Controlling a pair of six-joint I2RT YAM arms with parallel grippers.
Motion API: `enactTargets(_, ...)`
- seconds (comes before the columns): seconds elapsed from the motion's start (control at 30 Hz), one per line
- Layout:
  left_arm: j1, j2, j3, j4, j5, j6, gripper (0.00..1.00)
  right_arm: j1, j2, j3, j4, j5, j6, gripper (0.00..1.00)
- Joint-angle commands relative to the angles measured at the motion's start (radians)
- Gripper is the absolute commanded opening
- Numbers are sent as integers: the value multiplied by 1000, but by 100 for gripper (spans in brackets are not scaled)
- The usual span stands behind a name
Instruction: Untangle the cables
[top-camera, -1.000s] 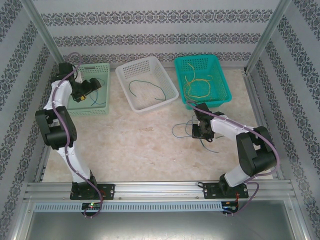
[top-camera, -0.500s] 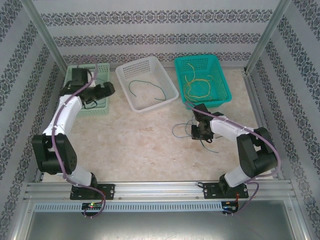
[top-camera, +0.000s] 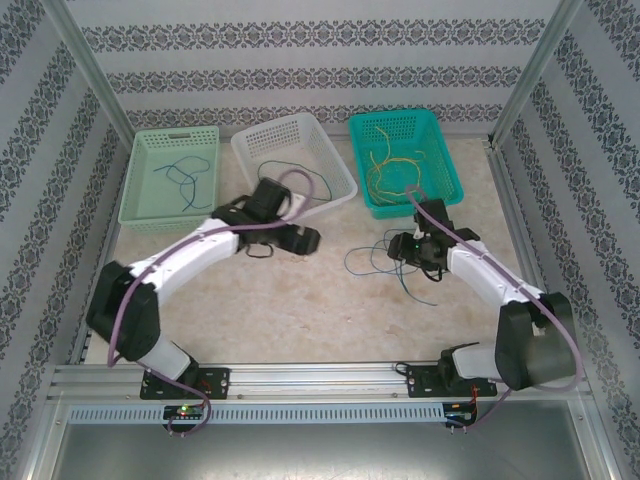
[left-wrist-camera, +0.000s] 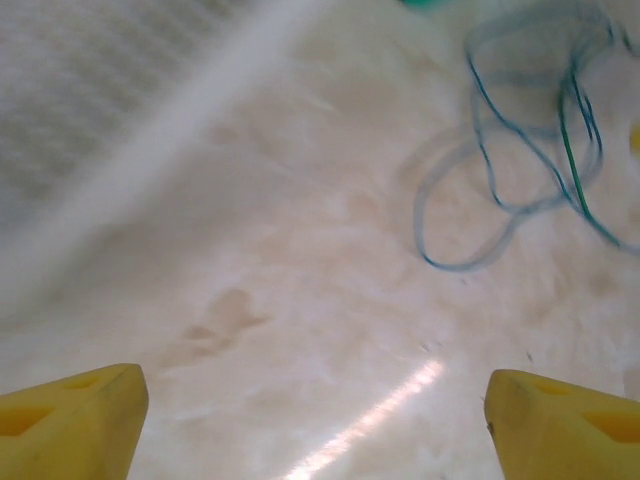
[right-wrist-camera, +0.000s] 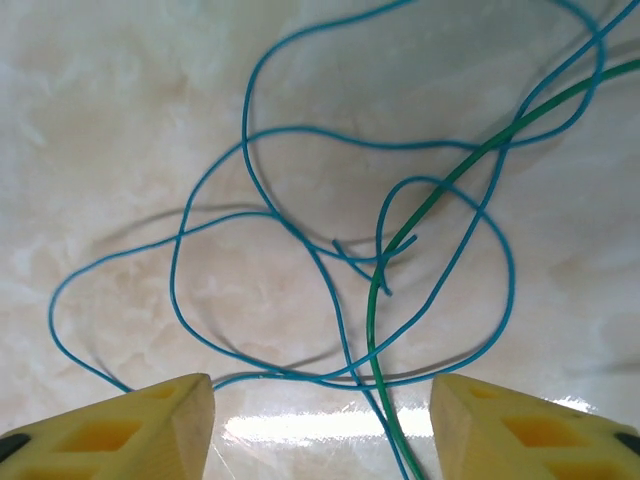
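A tangle of blue cables with one green strand lies on the marble tabletop, right of centre. My right gripper hovers just over it, open. The green strand and a blue one run between its yellow fingertips without being clamped. From above, the right gripper sits at the tangle's right edge. My left gripper is open and empty above bare table. The same tangle shows ahead of it to the upper right. In the top view the left gripper is left of the tangle.
Three baskets line the back: a pale green one holding a blue cable, a white one holding a green-blue cable, and a teal one holding yellow cables. Patterned walls and metal posts close in the sides.
The left arm has swung out of the pale green basket and reached across to the table's middle. The right arm has shifted its pose over the tangle.
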Motion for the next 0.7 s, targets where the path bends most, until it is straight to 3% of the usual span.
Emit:
enactTargets(0.0, -57, 105, 60, 12, -35, 66, 84, -12, -26, -18, 31, -66, 26, 65)
enactTargets(0.23, -105, 346, 245, -33, -30, 104, 77, -49, -81, -76, 97, -79, 52, 83)
enactTargets(0.53, -147, 538, 395, -53, -42, 89, 68, -91, -155, -129, 139, -78, 61, 85)
enactTargets(0.67, -149, 607, 462, -69, -9, 71, 59, -102, -167, -134, 137, -87, 56, 85)
